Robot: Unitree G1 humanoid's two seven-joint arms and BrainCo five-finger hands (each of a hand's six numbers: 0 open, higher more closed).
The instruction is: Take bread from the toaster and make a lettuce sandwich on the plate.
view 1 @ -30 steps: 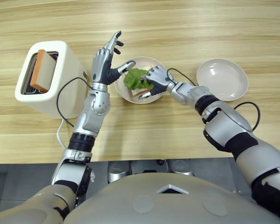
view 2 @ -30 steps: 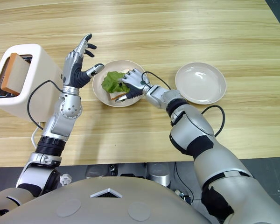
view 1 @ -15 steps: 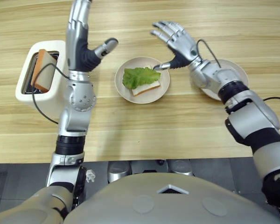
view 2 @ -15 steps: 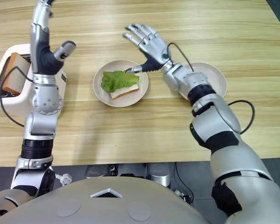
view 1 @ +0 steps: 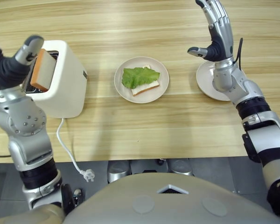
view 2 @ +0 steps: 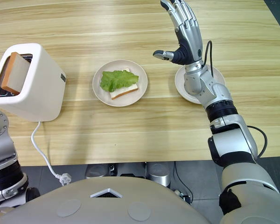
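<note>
Worktop (view 1: 177, 121): pale blond wood, long darker grain streaks. Toaster (view 1: 67, 88): cream-white all over, dark slots on top. Slice in toaster (view 1: 44, 70): tan face, orange-brown crust. Plate (view 1: 123, 91): plain beige, no pattern. Lettuce (view 1: 137, 76): bright green, paler veins. Bread under lettuce (view 1: 148, 87): white crumb, thin brown crust edge. Second plate (view 1: 205, 84): off-white, plain. Cord (view 1: 67, 149): white, white plug. Right hand (view 1: 218, 37): silver fingers (view 1: 220, 18), black palm. Left hand (view 1: 7, 65): mostly black, silver-grey part.

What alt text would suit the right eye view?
A plate mid-table holds a bread slice topped with lettuce. A white toaster with another slice stands to its left; the right robot hand is raised open near a second plate.
</note>
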